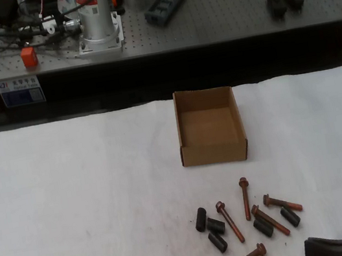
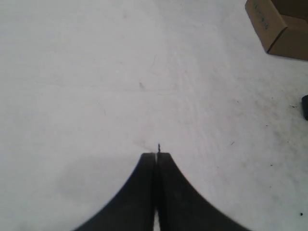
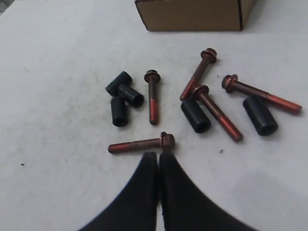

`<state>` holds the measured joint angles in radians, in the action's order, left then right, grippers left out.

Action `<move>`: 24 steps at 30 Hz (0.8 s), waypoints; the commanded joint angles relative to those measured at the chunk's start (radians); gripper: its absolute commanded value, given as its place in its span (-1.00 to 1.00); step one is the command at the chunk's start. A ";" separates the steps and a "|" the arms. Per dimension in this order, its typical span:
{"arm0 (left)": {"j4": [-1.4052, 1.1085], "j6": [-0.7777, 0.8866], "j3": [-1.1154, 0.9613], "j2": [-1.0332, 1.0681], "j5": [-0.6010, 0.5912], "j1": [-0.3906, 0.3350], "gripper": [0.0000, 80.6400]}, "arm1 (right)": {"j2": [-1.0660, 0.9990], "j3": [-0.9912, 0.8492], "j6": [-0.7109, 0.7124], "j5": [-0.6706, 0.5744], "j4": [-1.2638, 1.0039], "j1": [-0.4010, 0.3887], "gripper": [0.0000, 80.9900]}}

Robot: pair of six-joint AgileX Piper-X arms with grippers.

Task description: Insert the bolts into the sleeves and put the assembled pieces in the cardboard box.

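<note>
High view: bolts and sleeves lie scattered at lower centre-right, below the cardboard box. Left wrist view: left gripper clenched, empty, above white cloth; a dark object, possibly a sleeve, lies well apart. Right wrist view: right gripper clenched, empty; nearest bolt just beside the fingertips, long axis crosswise to them.

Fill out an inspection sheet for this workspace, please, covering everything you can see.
Surface: white sheet, faint specks.
Job's things: five bolts and five sleeves lie loose, none assembled; box open, no pieces inside.
Clutter: black tray and orange block on the bench behind.
Grippers: left gripper shut over bare sheet; right gripper shut, near a bolt.
Cables: bundle at the bench's left end.
Surroundings: metal column on the perforated bench.
</note>
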<state>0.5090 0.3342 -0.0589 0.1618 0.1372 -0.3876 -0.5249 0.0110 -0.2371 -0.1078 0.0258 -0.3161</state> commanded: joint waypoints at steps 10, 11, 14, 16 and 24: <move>-0.018 0.130 0.000 -0.006 0.008 0.000 -0.98 | -0.321 -0.368 0.155 0.048 0.214 0.006 -0.45; -0.018 0.130 0.000 -0.006 0.008 0.000 -0.98 | -0.392 -0.426 0.203 0.065 0.269 0.011 -0.45; -0.018 0.132 0.000 -0.006 0.008 0.000 -0.98 | -0.614 -0.590 0.311 0.119 0.427 0.038 -0.45; -0.018 0.138 0.000 -0.006 0.008 0.000 -0.98 | -0.739 -0.698 0.377 0.133 0.541 0.061 -0.45; -0.018 0.138 0.000 -0.006 -0.095 0.000 -0.98 | -1.090 -1.012 0.611 0.188 0.748 0.104 -0.45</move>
<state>0.4964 0.4634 -0.0589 0.1618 0.1142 -0.3876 -1.5945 -0.9726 0.3309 0.0763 0.7439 -0.2175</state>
